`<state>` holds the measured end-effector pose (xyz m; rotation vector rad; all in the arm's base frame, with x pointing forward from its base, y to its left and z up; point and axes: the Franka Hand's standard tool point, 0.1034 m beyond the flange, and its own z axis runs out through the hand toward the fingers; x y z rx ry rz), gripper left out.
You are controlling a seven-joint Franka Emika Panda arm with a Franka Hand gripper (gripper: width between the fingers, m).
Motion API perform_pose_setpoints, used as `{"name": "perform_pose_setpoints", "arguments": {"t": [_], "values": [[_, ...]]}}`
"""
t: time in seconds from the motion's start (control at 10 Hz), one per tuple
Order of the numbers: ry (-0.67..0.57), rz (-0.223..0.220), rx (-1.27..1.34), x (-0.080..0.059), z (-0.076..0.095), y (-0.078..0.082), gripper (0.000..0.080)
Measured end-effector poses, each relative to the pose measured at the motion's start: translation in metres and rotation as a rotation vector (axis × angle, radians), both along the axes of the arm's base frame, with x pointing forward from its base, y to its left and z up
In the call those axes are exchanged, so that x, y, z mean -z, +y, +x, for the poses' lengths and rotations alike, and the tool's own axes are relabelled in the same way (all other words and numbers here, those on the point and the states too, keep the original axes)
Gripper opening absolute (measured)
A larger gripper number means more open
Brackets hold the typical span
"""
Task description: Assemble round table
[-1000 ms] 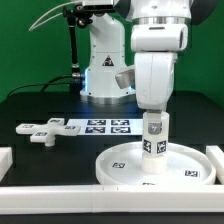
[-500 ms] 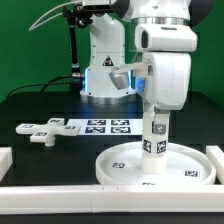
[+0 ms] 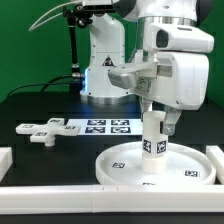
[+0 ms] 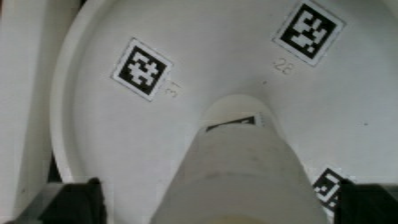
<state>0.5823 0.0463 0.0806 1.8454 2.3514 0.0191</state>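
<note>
3 task parts: round disc (image 3: pixel 115 166), leg (image 3: pixel 152 143), cross-shaped base piece (image 3: pixel 38 130); all white w/ sq. b/w tags.
Disc pos.: flat on black table (image 3: pixel 40 105), at front, between white border rails (image 3: pixel 90 196).
Leg pos.: upright near disc ctr, lower end on disc; the wrist view shows you its length from above (image 4: pixel 240 165).
Base piece pos.: flat on table, well apart from disc, toward ext. view's left, just beside marker board (image 3: pixel 100 126).
Arm end: gripper (image 3: pixel 157 122) points down over leg's top; fingers (image 4: pixel 75 200) flank leg.
Jaws: open; they don't pinch leg but stand clear of it.
Disc tags: two sharp in wrist view, e.g. (image 4: pixel 146 70).
</note>
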Motion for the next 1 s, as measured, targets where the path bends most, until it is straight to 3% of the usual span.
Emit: {"name": "perform_pose_setpoints", "arguments": {"t": [0.1, 0.3, 0.8, 1.0], "values": [[0.001, 0.0, 0.001, 0.0002, -0.0002, -0.0002, 0.0649], [0.021, -0.006, 0.004, 0.0026, -0.0048, -0.0023, 0.0425], [0.022, -0.003, 0.04, 0.0029, -0.0056, -0.0026, 0.0418], [0.033, 0.021, 0.295, 0.0038, -0.0098, -0.0019, 0.0417]]}}
